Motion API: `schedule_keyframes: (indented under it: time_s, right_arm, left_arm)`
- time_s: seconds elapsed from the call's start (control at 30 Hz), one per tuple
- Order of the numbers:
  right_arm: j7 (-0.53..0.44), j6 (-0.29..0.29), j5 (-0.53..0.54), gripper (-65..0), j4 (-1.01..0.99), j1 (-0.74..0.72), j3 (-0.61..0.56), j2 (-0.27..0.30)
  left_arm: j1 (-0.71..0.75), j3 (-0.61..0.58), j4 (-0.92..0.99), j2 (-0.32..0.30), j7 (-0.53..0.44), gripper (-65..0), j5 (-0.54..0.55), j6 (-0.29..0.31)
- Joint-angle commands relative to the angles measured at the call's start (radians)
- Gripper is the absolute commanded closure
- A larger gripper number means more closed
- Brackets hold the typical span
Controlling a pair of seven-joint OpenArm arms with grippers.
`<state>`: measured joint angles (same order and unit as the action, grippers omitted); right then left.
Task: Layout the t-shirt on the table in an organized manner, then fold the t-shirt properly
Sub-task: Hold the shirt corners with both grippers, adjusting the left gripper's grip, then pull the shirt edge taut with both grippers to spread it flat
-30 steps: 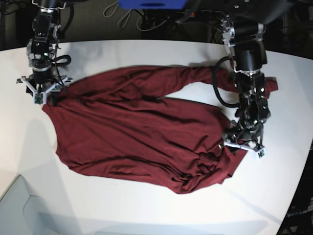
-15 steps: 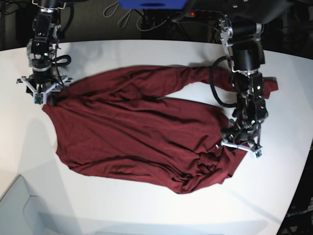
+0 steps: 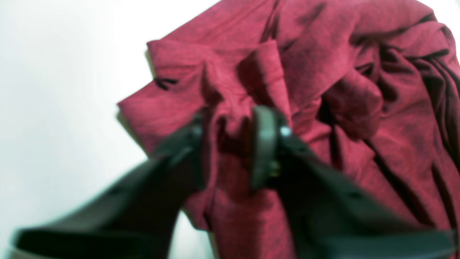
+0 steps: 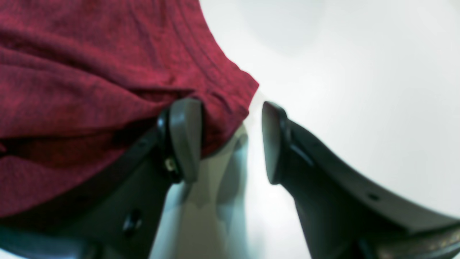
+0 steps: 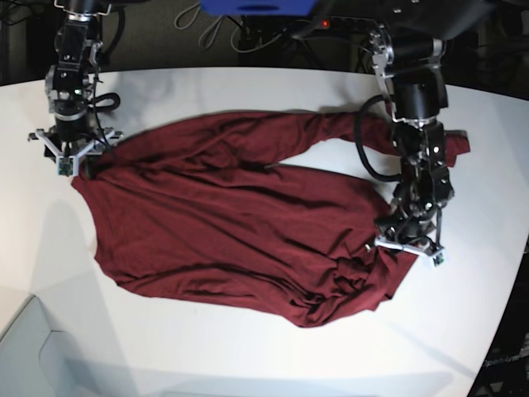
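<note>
The t-shirt (image 5: pixel 240 215) is spread across the middle of the table (image 5: pixel 248 347), its body lying wide and wrinkled, with one long sleeve running toward the far right edge. At its bunched near-right corner the left gripper (image 3: pixel 230 144) is seen closing on a raised fold of the maroon cloth, the fabric lying between the two dark fingers (image 3: pixel 262 144) and puckered above them. In the base view this gripper (image 5: pixel 407 240) is pointed down onto the crumpled corner, where the cloth is gathered in thick pleats. At the opposite, far-left corner the right gripper (image 4: pixel 230 144) is held with its jaws apart; one finger (image 4: pixel 185 136) is pressed against the edge of the shirt, while the other stands over bare white tabletop, and nothing is clamped between them. From the base view the right gripper (image 5: pixel 73 149) is set at the shirt's upper-left tip. No containers are seen on the table. The left gripper's fingers are blurred in its wrist view, seams and hems cannot be made out with certainty, and it cannot be told which part of the garment is being gripped. The far sleeve end is partly hidden behind the left arm (image 5: pixel 417 107). The table's edges are cut off by the frame on several sides.
</note>
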<state>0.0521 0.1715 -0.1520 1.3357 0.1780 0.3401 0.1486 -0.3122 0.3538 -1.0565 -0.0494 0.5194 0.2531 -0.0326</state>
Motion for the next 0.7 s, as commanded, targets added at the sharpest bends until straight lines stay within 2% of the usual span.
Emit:
schedule_keyframes:
  time_s: [0.0, 0.03, 0.1, 0.2, 0.4, 0.53, 0.67]
  right_arm:
    - [-0.011, 0.000, -0.002, -27.8, 0.012, -0.007, 0.003, 0.009]
    - [-0.011, 0.000, -0.002, -27.8, 0.012, -0.007, 0.003, 0.009]
    - [-0.011, 0.000, -0.002, -27.8, 0.012, -0.007, 0.003, 0.009]
    - [-0.011, 0.000, -0.002, -27.8, 0.012, -0.007, 0.003, 0.009]
    - [-0.011, 0.000, -0.002, -27.8, 0.011, -0.007, 0.003, 0.009]
    - [-0.013, 0.000, -0.002, -27.8, 0.011, -0.019, 0.003, 0.009]
    - [-0.010, 0.000, -0.002, -27.8, 0.011, -0.024, 0.003, 0.012]
  left_arm:
    - [-0.023, 0.001, -0.024, -0.005, -0.020, -1.7, 0.004, 0.006]
    - [-0.023, 0.001, -0.024, -0.005, -0.020, 0.0, 0.004, 0.003]
    - [-0.023, 0.001, -0.024, -0.005, -0.020, -1.6, 0.004, 0.003]
    - [-0.020, 0.001, -0.031, -0.005, -0.020, -0.2, 0.004, 0.001]
    - [0.080, 0.054, -0.275, 0.030, -0.005, -0.3, 0.070, 0.001]
    - [0.158, 0.093, -0.428, 0.030, 0.058, -0.3, 0.117, 0.000]
    - [0.255, 0.190, -0.529, 0.030, 0.103, -0.3, 0.205, 0.000]
